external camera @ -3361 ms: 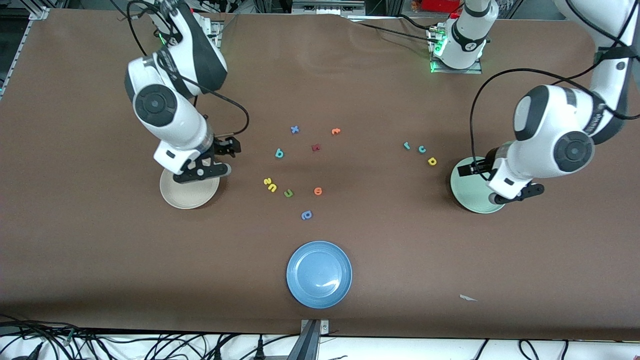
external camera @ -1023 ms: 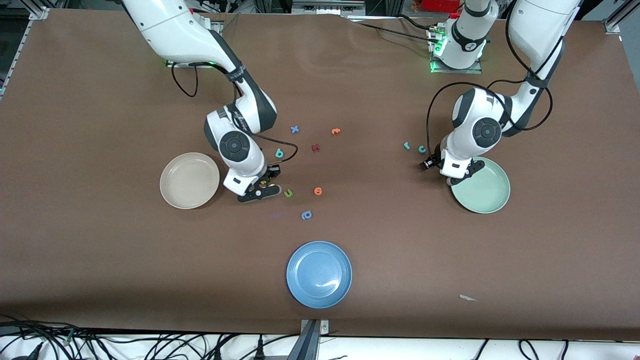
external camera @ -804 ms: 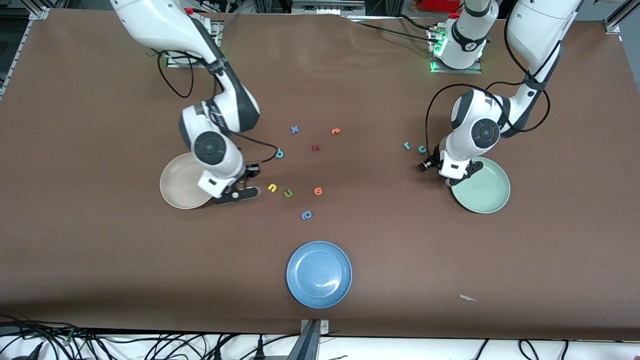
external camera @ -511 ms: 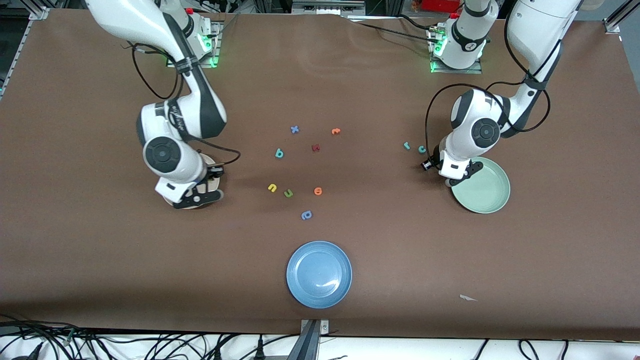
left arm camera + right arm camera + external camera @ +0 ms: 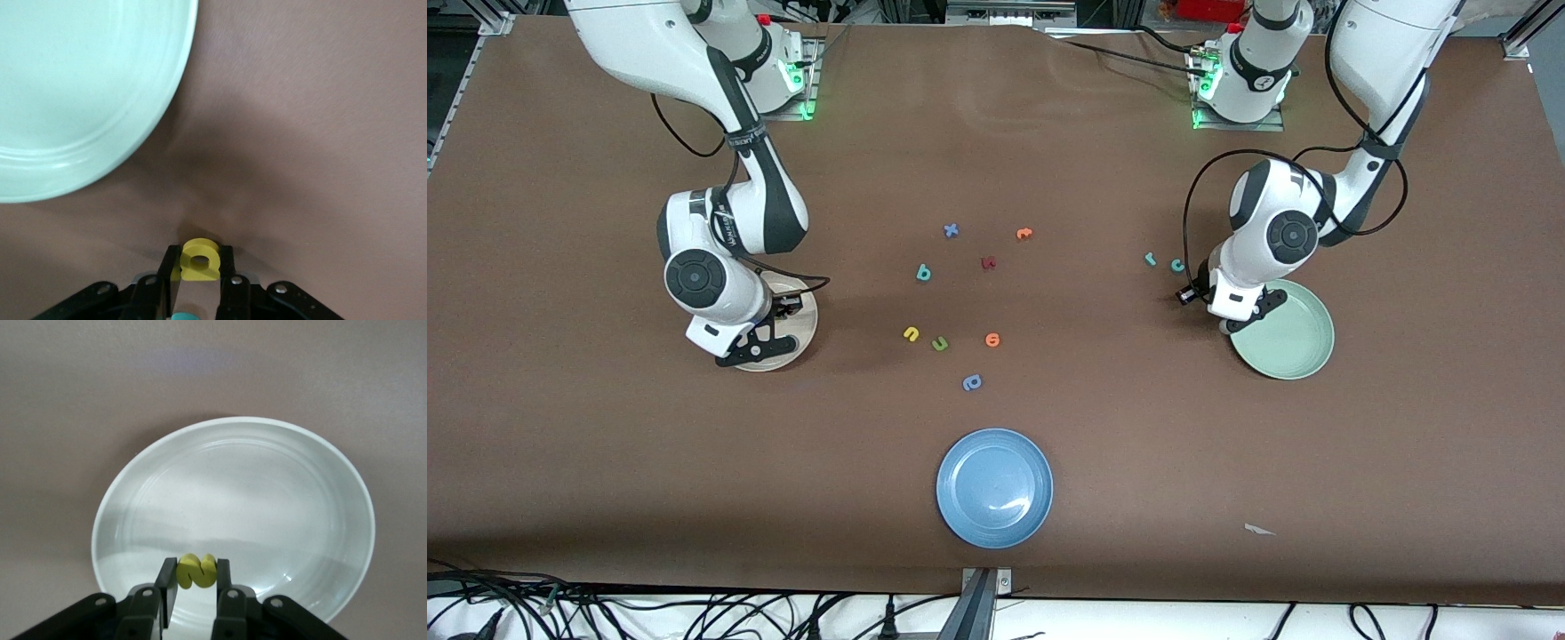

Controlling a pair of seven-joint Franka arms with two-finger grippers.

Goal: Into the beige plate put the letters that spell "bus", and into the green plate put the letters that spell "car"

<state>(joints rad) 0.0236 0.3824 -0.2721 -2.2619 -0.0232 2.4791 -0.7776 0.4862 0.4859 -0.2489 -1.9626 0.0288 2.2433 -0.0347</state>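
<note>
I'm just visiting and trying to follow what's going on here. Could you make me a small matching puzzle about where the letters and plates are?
Things:
1. yellow "s"
2. yellow "a"
3. teal "b"
4. blue plate

Places:
A. on the table, farther from the front camera than the yellow "u"
B. between the left fingers, beside the green plate
C. nearest of the plates to the front camera
D. between the right fingers, over the beige plate

Pairs: 1-D, 2-B, 3-A, 4-C
</note>
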